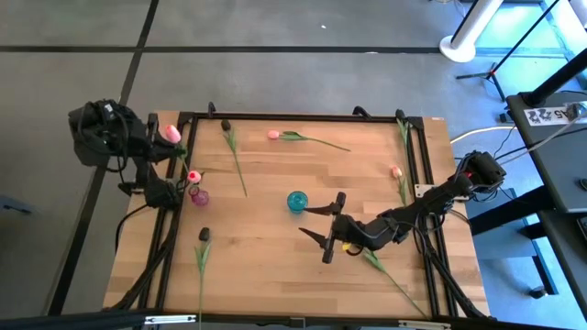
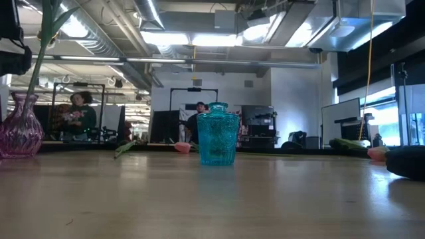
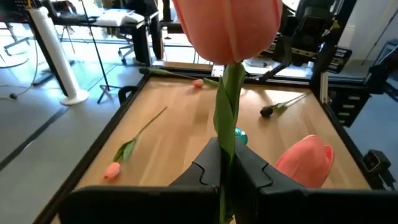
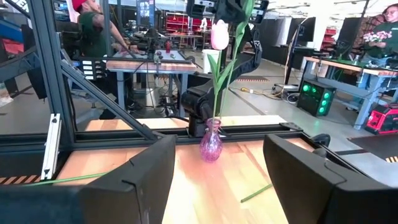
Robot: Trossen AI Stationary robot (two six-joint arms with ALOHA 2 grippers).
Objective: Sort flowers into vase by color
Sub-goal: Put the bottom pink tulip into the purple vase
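Here the left gripper (image 3: 227,171), clamped on the stem of a pink tulip (image 1: 171,134), hangs above the purple vase (image 1: 199,196); judged from this, the step is loading pinks, and the next move calls for lowering the stem into its narrow neck. That vase already holds one pink flower (image 1: 193,176). The teal vase (image 1: 296,201), beside the wide-open, empty right gripper (image 1: 321,227), appears empty.

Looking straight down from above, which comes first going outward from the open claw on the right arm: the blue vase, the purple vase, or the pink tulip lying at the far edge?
From the right gripper:
1. Blue vase, table middle, just beyond the claw.
2. Pink tulip, lying near the far edge.
3. Purple vase, left side, beneath the left gripper.
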